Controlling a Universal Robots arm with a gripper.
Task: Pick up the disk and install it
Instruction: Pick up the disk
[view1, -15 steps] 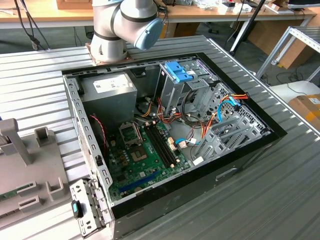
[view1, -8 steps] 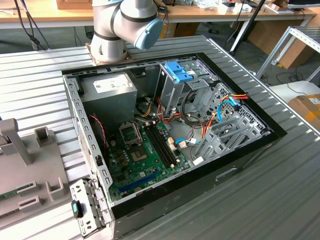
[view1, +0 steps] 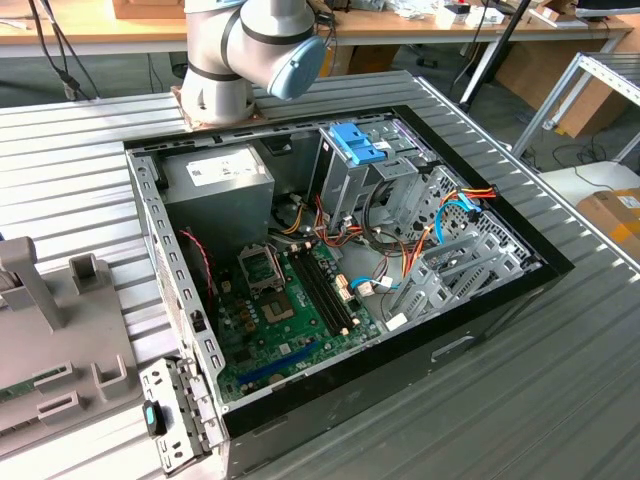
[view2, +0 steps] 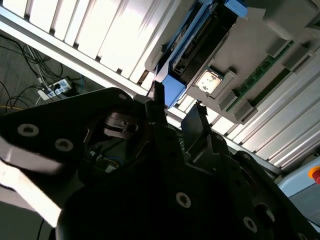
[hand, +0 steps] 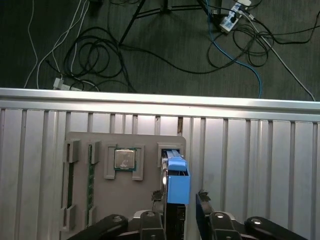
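The disk (hand: 176, 184) stands on edge in a slot of a grey holder block (hand: 125, 200), its blue carrier rail facing the camera. The second wrist view shows that same blue rail end of the disk (view2: 173, 89) just beyond the fingertips. My gripper (hand: 180, 198) is open and hovers over the disk, one finger on each side of the blue rail with a small gap to it. In the second wrist view the gripper (view2: 177, 107) shows two dark fingers spread apart, nothing clamped between them.
The holder block also carries a processor chip (hand: 124, 159) and a memory stick (hand: 91, 175). The open computer case (view1: 200, 345) lies on the ribbed metal table, with a drive cage and blue latch (view1: 356, 145) and a grey power supply (view1: 220, 180). Cables (hand: 100, 45) lie on the floor past the table edge.
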